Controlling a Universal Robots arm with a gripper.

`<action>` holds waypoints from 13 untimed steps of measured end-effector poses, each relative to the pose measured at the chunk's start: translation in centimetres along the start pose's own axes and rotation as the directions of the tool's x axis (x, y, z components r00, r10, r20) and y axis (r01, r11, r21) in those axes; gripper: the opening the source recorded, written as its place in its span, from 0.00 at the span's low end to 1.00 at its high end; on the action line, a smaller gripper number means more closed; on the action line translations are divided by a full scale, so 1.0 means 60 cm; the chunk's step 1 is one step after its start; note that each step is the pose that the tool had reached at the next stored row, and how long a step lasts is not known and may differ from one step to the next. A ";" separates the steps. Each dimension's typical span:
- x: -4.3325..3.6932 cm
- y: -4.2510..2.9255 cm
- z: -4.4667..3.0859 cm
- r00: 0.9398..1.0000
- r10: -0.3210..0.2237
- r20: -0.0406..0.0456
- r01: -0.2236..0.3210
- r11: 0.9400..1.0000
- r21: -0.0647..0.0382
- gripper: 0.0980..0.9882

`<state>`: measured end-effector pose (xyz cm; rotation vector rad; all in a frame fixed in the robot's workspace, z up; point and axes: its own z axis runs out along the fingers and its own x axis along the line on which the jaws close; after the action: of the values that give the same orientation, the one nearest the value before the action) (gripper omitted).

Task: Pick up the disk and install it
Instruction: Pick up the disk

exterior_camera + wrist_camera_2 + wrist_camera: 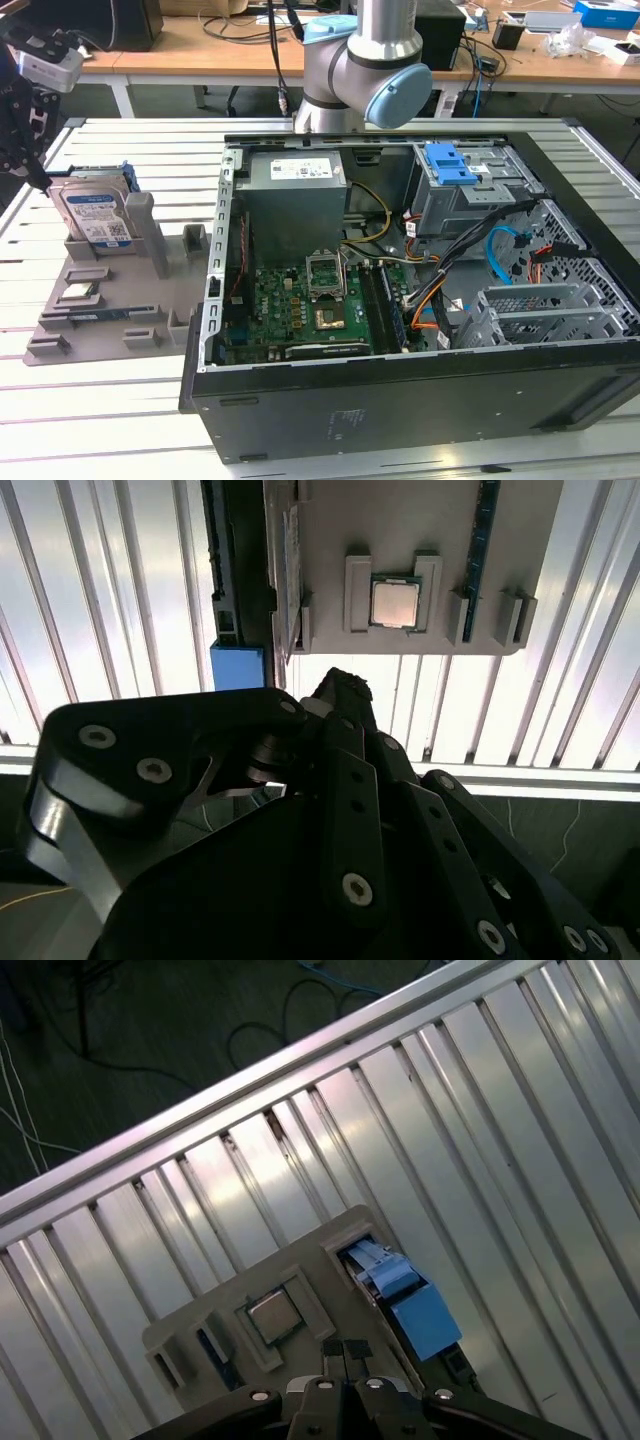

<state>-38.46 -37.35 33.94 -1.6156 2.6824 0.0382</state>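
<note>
A slatted metal counter (pixel 110 430) carries an open computer case (pixel 400 410) and, at the exterior view's left of it, a grey holder tray (pixel 100 325). The disk (pixel 95 215) stands upright on edge in a slot of that tray, clipped in its blue frame. In the first wrist view the pincer (pixel 345 1348) hovers over the tray near the disk, not touching it, fingertips together on nothing. A small processor chip (pixel 273 1313) sits in a tray pocket

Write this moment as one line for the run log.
stage: before pick | gripper: shut, empty, near disk, not touching | disk: upright in grey holder tray, not grasped | computer case: open, disk not installed
</note>
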 end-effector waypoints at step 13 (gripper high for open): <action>0.000 0.000 0.000 0.996 -0.090 -0.002 0.090 0.996 -0.002 0.01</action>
<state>-38.46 -37.34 33.94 -1.7362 2.6079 0.0374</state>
